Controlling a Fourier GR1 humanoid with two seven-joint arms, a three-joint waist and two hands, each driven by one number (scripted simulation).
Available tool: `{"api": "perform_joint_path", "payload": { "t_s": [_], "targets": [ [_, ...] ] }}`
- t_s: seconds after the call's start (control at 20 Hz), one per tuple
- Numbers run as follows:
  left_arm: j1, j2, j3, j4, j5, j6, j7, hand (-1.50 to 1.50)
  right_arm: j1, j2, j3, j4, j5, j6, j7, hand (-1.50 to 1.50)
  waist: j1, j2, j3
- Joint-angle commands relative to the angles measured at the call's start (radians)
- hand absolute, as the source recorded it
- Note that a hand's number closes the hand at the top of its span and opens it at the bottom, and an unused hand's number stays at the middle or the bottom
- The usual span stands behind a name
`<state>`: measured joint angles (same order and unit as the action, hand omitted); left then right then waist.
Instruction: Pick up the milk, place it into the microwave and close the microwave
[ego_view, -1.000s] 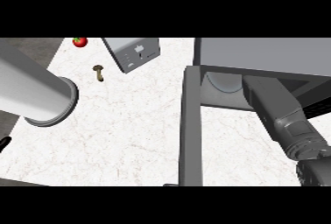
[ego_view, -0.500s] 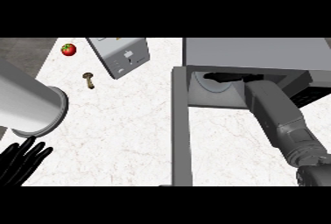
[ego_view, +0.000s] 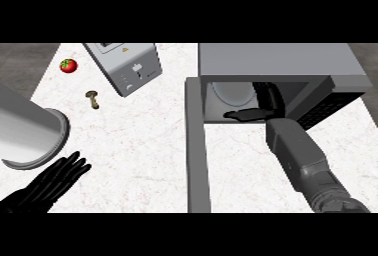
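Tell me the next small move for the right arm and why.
Probably draw the right hand back out of the microwave: it reaches inside beside the round turntable plate, and the door stands open, so the arm blocks closing.

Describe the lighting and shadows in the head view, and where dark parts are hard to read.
Head view: even, soft light on the counter, no glare; the microwave cavity is shaded, so the black right hand inside merges with it; the left hand stands out sharply against the pale marble.

Right hand (ego_view: 251, 114) inside microwave (ego_view: 277, 60); tomato (ego_view: 68, 65) far left.
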<state>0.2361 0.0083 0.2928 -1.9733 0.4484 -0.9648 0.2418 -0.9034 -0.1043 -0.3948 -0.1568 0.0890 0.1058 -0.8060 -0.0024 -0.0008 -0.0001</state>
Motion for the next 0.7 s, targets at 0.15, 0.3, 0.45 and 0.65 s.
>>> {"api": "perform_joint_path", "payload": {
  "t_s": [0.15,0.3,0.45,0.65],
  "targets": [
    [-0.004,-0.008,-0.070,0.047,-0.186,-0.004,-0.124,-1.50,0.187,0.070,0.068,-0.096,0.017,0.021,-0.018,-1.50,-0.025,-0.013,-0.002],
    [-0.049,-0.008,-0.153,0.106,-0.255,0.088,-0.168,1.50,0.318,0.059,0.093,-0.119,0.042,0.008,-0.114,-1.50,-0.050,-0.017,-0.004],
    [-0.129,-0.008,-0.142,0.142,-0.287,0.097,-0.152,1.50,0.387,0.073,0.121,-0.170,0.050,0.006,-0.077,-1.50,-0.070,-0.021,-0.005],
    [-0.150,-0.008,-0.224,0.161,-0.389,0.168,-0.183,1.50,0.533,0.021,0.128,-0.264,0.039,0.047,-0.123,-1.50,-0.075,-0.020,-0.005]
  ]
}}
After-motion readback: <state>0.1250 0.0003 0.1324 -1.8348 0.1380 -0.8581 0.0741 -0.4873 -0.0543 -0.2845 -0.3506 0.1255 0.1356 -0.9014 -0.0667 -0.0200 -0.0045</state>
